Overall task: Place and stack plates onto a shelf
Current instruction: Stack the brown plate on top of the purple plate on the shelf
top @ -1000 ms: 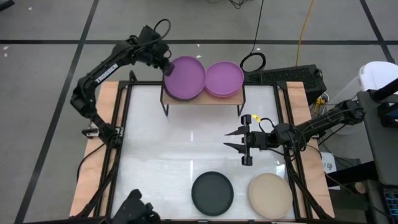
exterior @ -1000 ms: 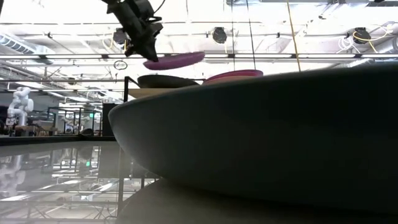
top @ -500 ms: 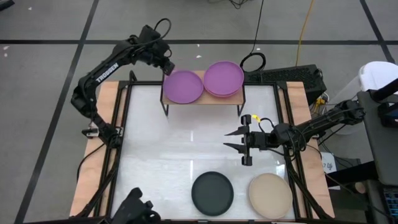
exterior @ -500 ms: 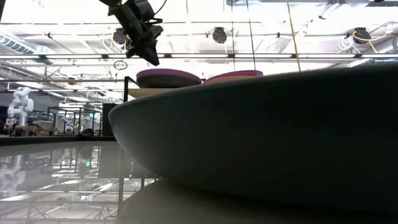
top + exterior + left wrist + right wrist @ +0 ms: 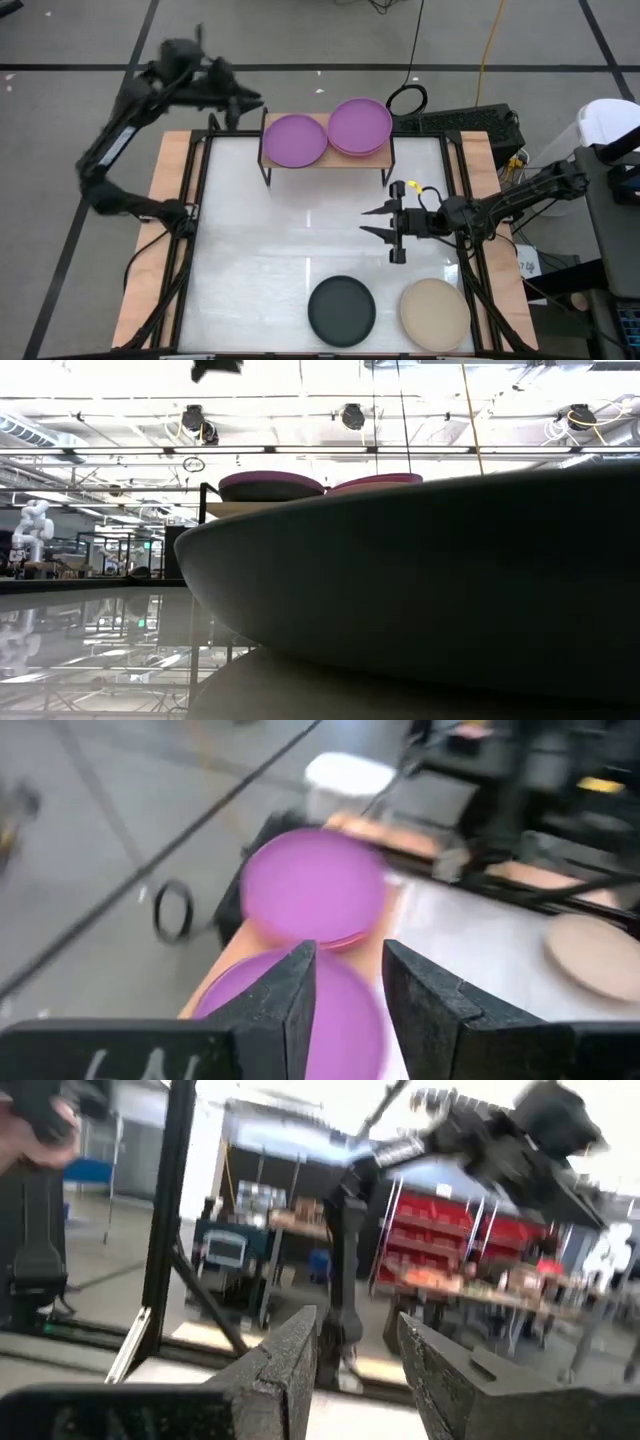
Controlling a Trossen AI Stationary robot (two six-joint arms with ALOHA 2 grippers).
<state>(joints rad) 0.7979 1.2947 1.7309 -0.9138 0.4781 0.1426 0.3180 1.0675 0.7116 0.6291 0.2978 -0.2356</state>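
Observation:
A purple plate [image 5: 294, 140] lies flat on the left half of the shelf [image 5: 335, 161], also seen in the left wrist view [image 5: 300, 1025]. A pink stack of plates [image 5: 360, 125] sits on the right half. My left gripper [image 5: 250, 100] hangs open beyond the shelf's far left corner, its fingers [image 5: 290, 995] empty. My right gripper [image 5: 372, 222] stands open over mid-table, holding nothing. A dark plate [image 5: 341, 310] and a beige plate [image 5: 434, 312] rest on the table near its front edge.
The dark plate [image 5: 430, 580] fills the low view's foreground, with the shelf's stacks [image 5: 271, 485] behind it. Black frame rails and wooden strips [image 5: 168, 200] run along the table's sides. A cable ring [image 5: 406, 98] lies on the floor behind the shelf.
My left gripper has opened and let go of the purple plate, which went from tilted above the shelf to lying flat on its left half. The gripper then drew back up and toward the table's far left.

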